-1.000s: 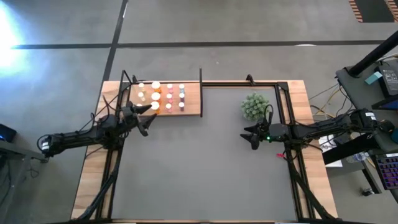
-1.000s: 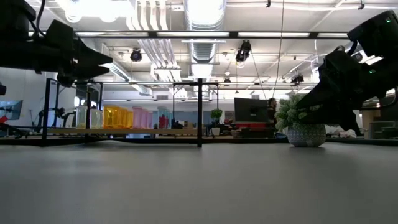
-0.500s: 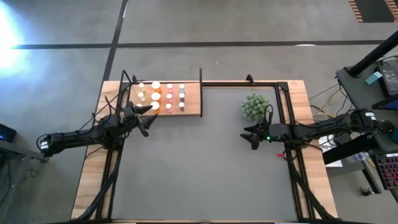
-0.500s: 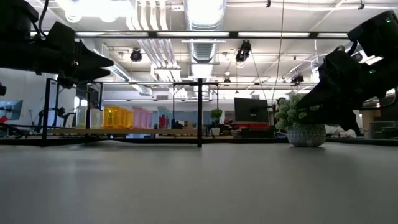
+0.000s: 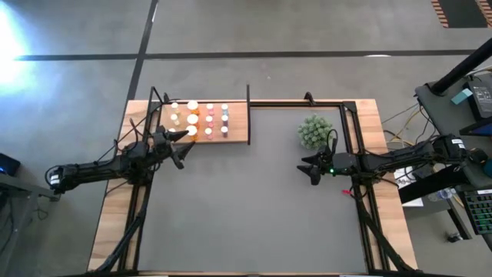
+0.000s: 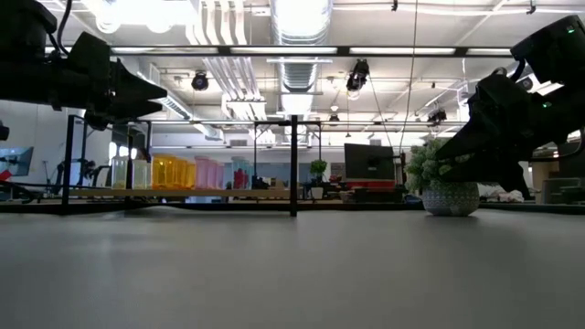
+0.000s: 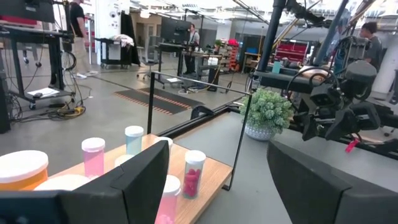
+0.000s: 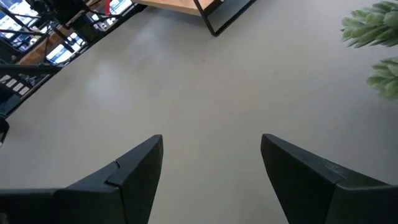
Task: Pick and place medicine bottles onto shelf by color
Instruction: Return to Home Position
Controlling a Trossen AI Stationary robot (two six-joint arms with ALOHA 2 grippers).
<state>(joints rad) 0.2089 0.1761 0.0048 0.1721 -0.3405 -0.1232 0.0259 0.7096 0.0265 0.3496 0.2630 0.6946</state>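
1. High view: the shelf [image 5: 238,127] lies on the left half of the tabletop [image 5: 114,215], up at the far edge of the table. Its thin black post [image 5: 248,96] stands at its right end.
2. The medicine bottles [image 5: 200,119] all stand on the shelf in neat rows, caps up.
3. The low view shows them from the side. The pale bottles [image 6: 128,172] are on the left, the orange bottles [image 6: 172,172] are next, and the pink bottles [image 6: 210,172] come after them.
4. The left gripper [image 5: 187,148] hangs in the air just beside the shelf's lower left corner, over the edge of the grey mat [image 5: 254,208]. It points toward the bottles but touches none of them.
5. Its jaws are spread wide with nothing between them. The left wrist view looks through the gap at pink bottles and the edge of the shelf.
6. The right gripper [image 5: 307,172] is on the right side of the mat, near the plant [image 5: 315,131] and well apart from the shelf.
7. Its jaws are spread too, and they hold nothing. The right wrist view shows only bare mat between them.
8. The green plant sits in a small pale pot on the mat.
9. A person [image 7: 78,25] stands in the room far behind the tabletop.
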